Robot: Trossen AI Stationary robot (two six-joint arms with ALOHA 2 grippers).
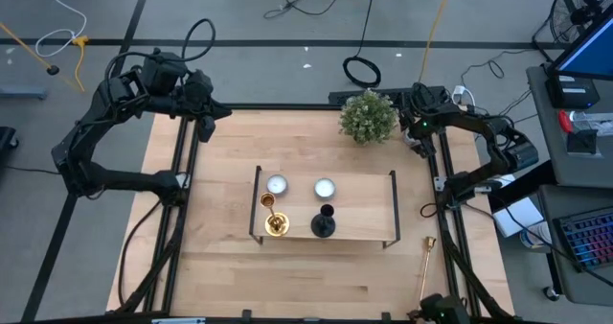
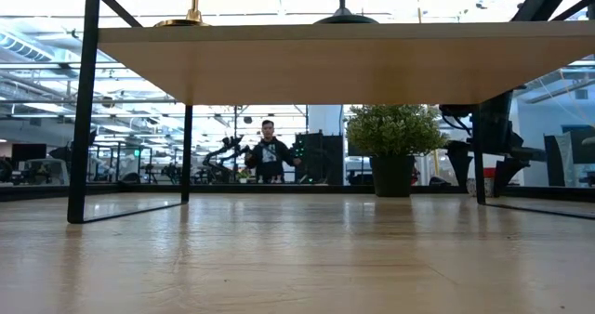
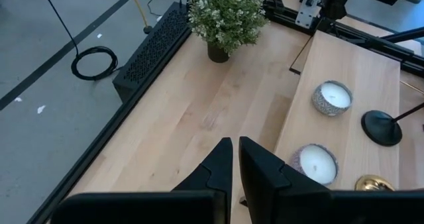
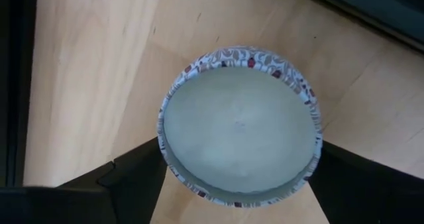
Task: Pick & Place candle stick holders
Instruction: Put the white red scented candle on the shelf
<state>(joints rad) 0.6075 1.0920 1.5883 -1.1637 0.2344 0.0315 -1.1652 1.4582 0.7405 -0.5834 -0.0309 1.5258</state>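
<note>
Jaws: left gripper (image 3: 235,163) shut, right gripper (image 1: 419,127) wide; three candles (image 1: 277,184) (image 1: 324,187), two gold holders (image 1: 275,223) (image 1: 426,263), one black holder (image 1: 324,224).

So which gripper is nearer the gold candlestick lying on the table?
Right. Right gripper hovers by the far edge on the gold candlestick's side; left gripper is across the table.

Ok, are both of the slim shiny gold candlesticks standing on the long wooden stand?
No, one slim gold candlestick stands on the long wooden black-framed stand; the other gold candlestick lies on its side on the wooden table.
</note>
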